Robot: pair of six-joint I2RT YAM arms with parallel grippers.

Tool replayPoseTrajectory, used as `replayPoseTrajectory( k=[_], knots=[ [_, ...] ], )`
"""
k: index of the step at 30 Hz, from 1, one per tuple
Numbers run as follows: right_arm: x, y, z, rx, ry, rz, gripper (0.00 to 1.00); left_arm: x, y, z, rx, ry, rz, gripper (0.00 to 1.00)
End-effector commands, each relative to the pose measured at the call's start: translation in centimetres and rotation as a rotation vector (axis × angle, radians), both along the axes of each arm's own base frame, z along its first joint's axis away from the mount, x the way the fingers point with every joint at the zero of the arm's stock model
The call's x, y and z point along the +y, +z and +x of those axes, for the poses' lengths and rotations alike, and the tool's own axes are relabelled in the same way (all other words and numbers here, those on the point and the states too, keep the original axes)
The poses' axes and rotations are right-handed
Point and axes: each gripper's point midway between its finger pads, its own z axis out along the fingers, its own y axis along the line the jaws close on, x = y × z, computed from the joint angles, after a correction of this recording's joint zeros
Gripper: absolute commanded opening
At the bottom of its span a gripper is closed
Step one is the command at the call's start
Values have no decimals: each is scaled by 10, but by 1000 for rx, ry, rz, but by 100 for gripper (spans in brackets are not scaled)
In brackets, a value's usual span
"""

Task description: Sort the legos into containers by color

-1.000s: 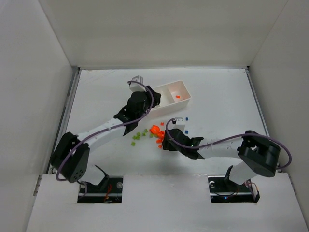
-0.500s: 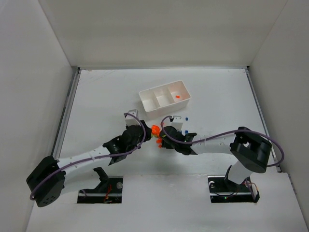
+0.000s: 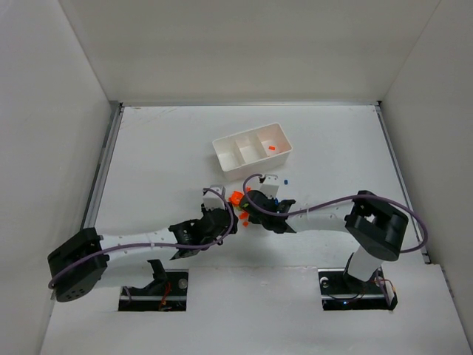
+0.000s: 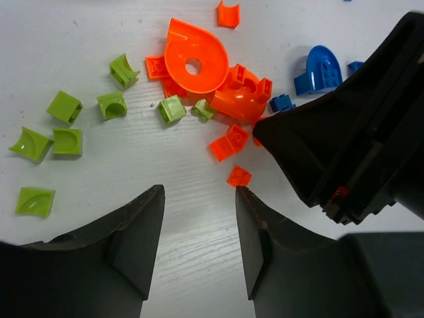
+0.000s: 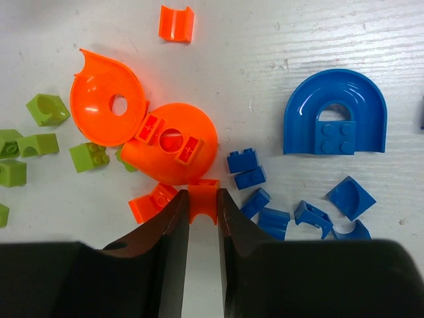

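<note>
- Yellow-green bricks [image 4: 65,106] lie scattered on the desk [image 4: 199,26], leftmost of the loose pieces.
- The left fingers [image 4: 136,238] are spread, holding nothing, above bare desk near a tiny orange brick.
- Two large rounded orange pieces [image 5: 109,106] touch at mid-pile.
- The right fingers [image 5: 165,258] pinch a small orange brick [image 5: 203,201] beside them.
- Blue bricks [image 5: 334,119] lie rightmost.
- The white tray [image 3: 229,164] sits farther back, with one orange brick [image 3: 272,148] in its right compartment.

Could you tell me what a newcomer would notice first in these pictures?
A bright heap of orange, blue and green legos lies mid-table, where both arms meet. The right fingers pinch a small orange brick, while the white tray beyond holds one orange piece in its right compartment.
</note>
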Motion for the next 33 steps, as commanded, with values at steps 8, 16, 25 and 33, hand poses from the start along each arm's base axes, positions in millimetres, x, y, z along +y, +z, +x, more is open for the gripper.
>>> replayPoseTrajectory(
  k=[8, 16, 25, 33],
  knots=[
    [-30, 62, 5, -119, -34, 78, 23, -29, -7, 8, 10, 2, -22, 46],
    [-63, 153, 100, -324, -52, 183, 23, -44, -2, 17, 6, 32, -80, 45],
    [-69, 181, 204, -421, -78, 163, 24, -41, -14, 25, 36, 128, -94, 44],
    [-94, 165, 243, -410, -148, 123, 37, -39, -21, 30, 49, 168, -88, 43]
  ],
)
